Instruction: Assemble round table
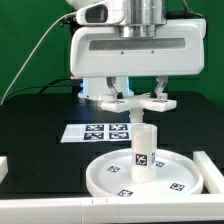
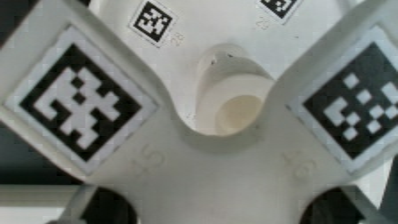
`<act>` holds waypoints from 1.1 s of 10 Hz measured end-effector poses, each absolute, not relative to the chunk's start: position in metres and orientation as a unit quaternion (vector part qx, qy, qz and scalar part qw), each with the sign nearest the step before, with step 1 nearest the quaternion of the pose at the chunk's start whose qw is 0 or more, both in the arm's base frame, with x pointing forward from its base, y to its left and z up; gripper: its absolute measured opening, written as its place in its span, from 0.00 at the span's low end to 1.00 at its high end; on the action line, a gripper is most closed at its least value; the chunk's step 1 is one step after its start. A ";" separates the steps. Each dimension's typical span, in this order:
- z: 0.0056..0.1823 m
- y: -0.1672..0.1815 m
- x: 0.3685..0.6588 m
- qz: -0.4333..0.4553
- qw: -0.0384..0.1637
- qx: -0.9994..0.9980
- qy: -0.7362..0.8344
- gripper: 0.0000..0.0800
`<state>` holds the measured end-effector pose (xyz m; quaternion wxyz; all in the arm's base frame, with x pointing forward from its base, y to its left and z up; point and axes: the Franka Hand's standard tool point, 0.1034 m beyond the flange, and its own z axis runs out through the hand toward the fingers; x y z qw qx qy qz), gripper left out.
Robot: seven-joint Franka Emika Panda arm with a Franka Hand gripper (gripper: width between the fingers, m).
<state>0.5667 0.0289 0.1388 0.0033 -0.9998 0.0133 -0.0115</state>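
The gripper hangs over the middle of the scene with its jaws clamped on the foot. The branched piece sits level between the two fingers, and its arms stick out past them on both sides. In the wrist view the foot fills the frame, with tags on its arms and the leg's round open top showing past its edge, between two arms. Straight below the jaws the leg stands upright on the hub of the disc — whether the foot touches the leg's top I cannot tell. Lower than the jaws and to the exterior view's left, the marker board lies flat, just behind the disc. A white front rail runs before the disc, and a side rail stands on the exterior view's right. The table is black — behind it is a green wall.
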 end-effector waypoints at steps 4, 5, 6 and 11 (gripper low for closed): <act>0.130 0.033 0.568 0.007 0.002 -1.000 0.023 0.55; 0.128 0.034 0.568 0.009 0.001 -1.000 0.027 0.55; 0.125 0.037 0.568 0.012 0.000 -0.999 0.041 0.55; 0.125 0.042 0.573 0.000 -0.002 -0.999 0.051 0.55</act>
